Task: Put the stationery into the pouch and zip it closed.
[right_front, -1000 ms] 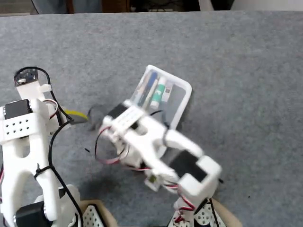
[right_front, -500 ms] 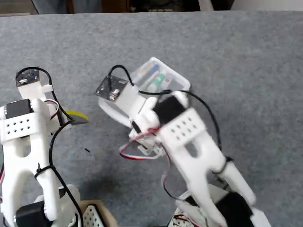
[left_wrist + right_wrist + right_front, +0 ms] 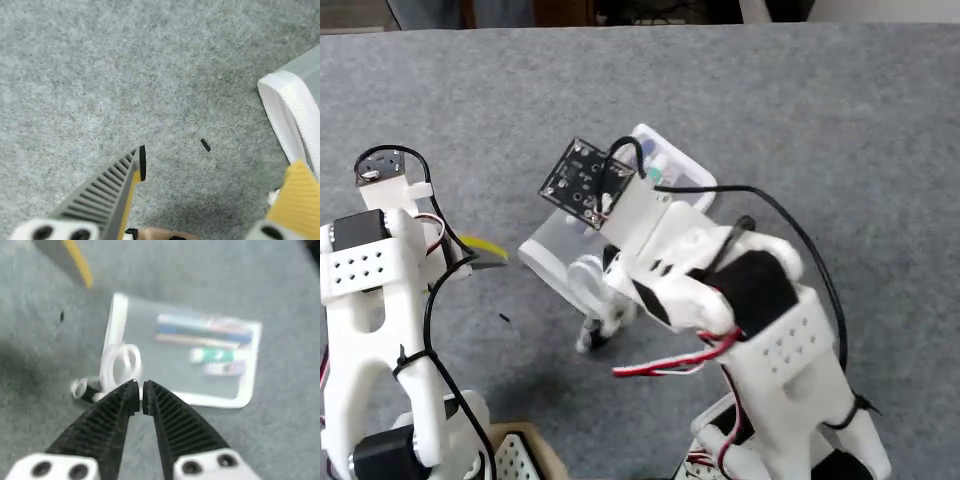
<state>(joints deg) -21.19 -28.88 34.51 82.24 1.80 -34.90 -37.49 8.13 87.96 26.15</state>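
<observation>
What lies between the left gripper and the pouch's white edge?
Only a small black speck on the grey carpet, in the left wrist view, between the left gripper and the pouch.

Fixed overhead camera looks steeply down on a grey felt-covered table [image 3: 840,110], with both arm bases at the near edge. The left wrist camera sits close over the felt, facing down past the left gripper [image 3: 220,167]. The right wrist camera looks down from higher up, past the right gripper [image 3: 141,390]. All three views share the clear plastic pouch with white edging [image 3: 200,382] and a small black fleck [image 3: 205,145] beside it.
</observation>
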